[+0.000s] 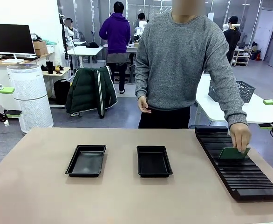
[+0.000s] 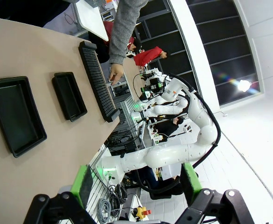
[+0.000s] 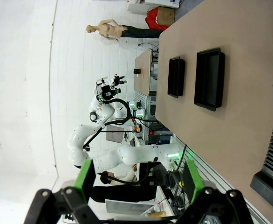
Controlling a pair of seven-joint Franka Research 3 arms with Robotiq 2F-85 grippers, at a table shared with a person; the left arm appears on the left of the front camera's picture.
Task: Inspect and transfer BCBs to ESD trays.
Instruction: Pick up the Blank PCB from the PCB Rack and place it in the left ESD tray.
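Observation:
Two black ESD trays lie side by side on the tan table, one on the left (image 1: pixel 85 160) and one in the middle (image 1: pixel 154 161), both empty. A person's hand (image 1: pixel 240 137) holds a green BCB (image 1: pixel 233 153) standing in the long black slotted rack (image 1: pixel 239 164) at the right. My left gripper (image 1: pixel 8 101) hangs open off the table's left side, and my right gripper (image 1: pixel 268 113) hangs open off its right side. In the left wrist view the green-padded fingers (image 2: pixel 84 184) stand wide apart with nothing between them; the right wrist view shows its fingers (image 3: pixel 192 179) the same.
The person stands at the far side of the table, their other hand (image 1: pixel 144 105) held at the waist. A grey mesh basket (image 1: pixel 242 90) sits on a white table behind. The wrist views show the trays (image 2: pixel 15 116) (image 3: pixel 209 78) from the side.

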